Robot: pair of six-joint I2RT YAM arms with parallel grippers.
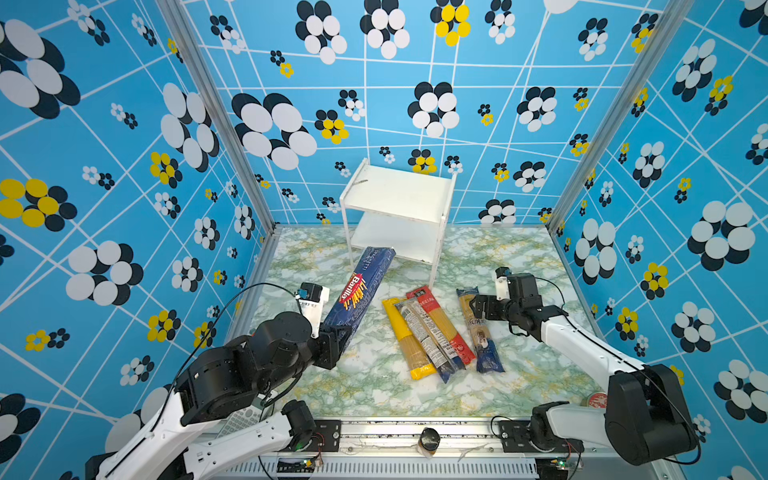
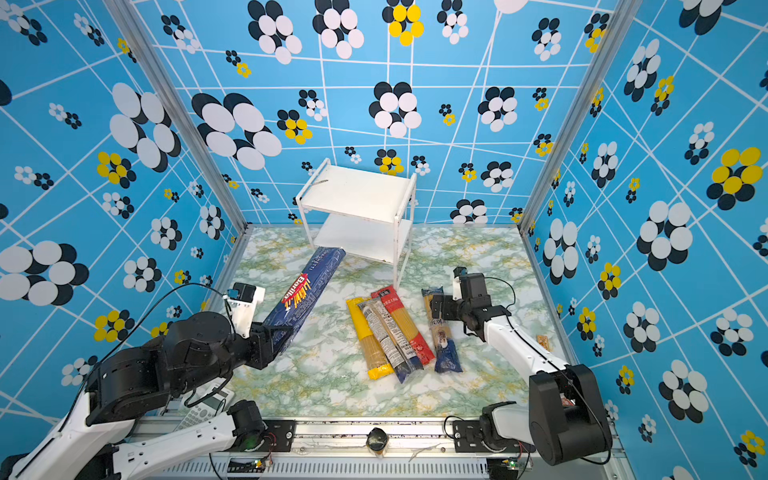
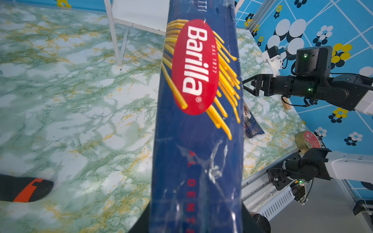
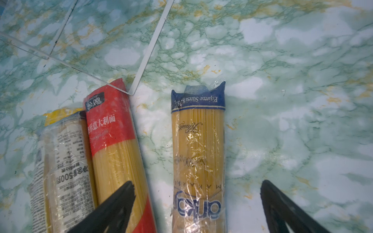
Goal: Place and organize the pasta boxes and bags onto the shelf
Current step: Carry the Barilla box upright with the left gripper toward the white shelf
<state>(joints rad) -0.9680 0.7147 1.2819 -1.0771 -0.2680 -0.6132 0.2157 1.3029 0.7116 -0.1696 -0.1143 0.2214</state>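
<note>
Because the left gripper [image 1: 334, 343] is clamped on the near end of the blue pasta box [image 1: 360, 291], the box reaches away from it in both top views. Its far end sits just before the shelf [image 1: 397, 195], probably lined up to slide in lengthwise. Both boards are bare. The right gripper [image 1: 474, 309], jaws apart, hangs over the far end of the gold-labelled bag [image 1: 478, 332]. Toward the left gripper, 3 more lie overlapped: the red-ended bag [image 1: 440, 328], the white-labelled bag [image 1: 428, 338] and the yellow bag [image 1: 405, 338]. The table [image 1: 374, 386] is glossy green-veined marble print, and blue flowered walls [image 1: 124, 166] close 3 sides.

In the left wrist view the box [image 3: 197, 121] runs straight ahead from the jaws toward the shelf [image 3: 141, 14]. Its shiny film may slip.

In the right wrist view the spread fingers [image 4: 113, 207] straddle the gold-labelled bag [image 4: 198, 141], neither visibly touching it. That pose would suit a grasp across its width. The red-ended bag [image 4: 113, 141] lies close by 1 finger.
</note>
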